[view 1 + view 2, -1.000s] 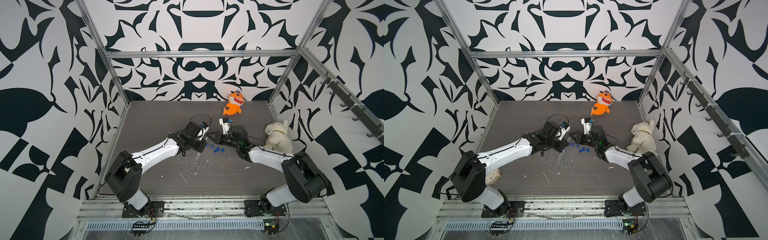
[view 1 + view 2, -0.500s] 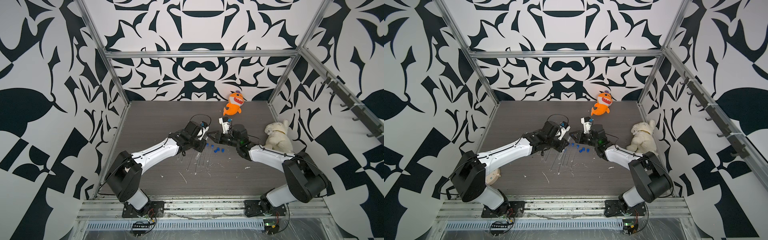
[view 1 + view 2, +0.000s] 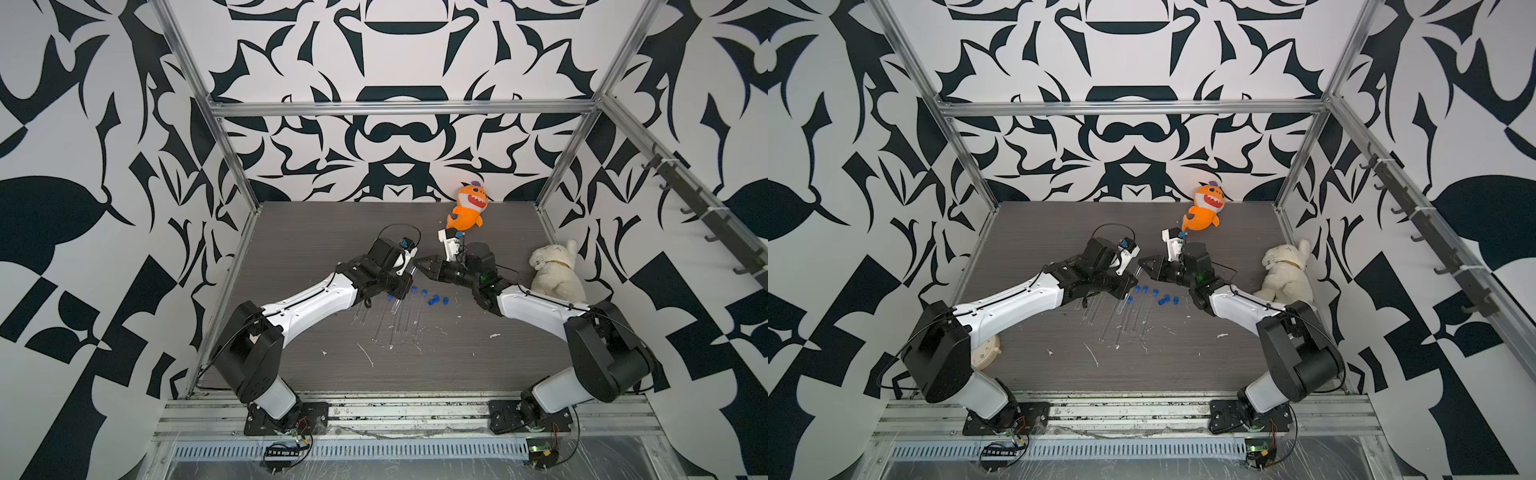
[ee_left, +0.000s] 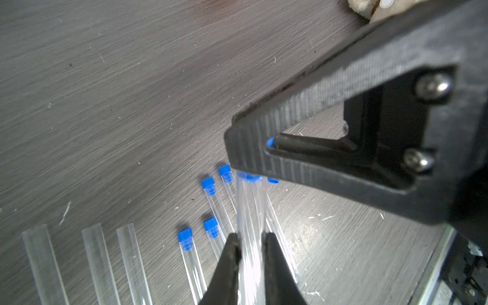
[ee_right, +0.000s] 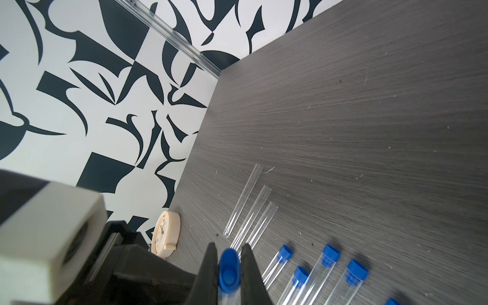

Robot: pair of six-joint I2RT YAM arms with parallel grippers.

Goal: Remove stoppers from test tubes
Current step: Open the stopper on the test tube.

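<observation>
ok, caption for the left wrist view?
Left gripper clamps a tube while the right gripper pinches its stopper.

Test tubes (image 3: 380, 322): side by side, mid-bench (image 3: 316, 232).
Loose stoppers (image 3: 436, 299): just right of the tubes' rear ends.
Shark plush (image 3: 467, 208): rear wall.
Plush dog (image 3: 555, 274): right edge.
Clock (image 3: 986, 353): left edge, towards the front.

Two arms: glossy white shells (image 3: 316, 301) between bulky black joint housings (image 3: 249, 353). Just above frame centre: thin black cable loop (image 3: 397, 225). Right of centre: small green light (image 3: 1201, 274). Left wrist view, right half: black ribbed plastic fingers (image 4: 330, 84), two silver round-head screws (image 4: 433, 85).
</observation>
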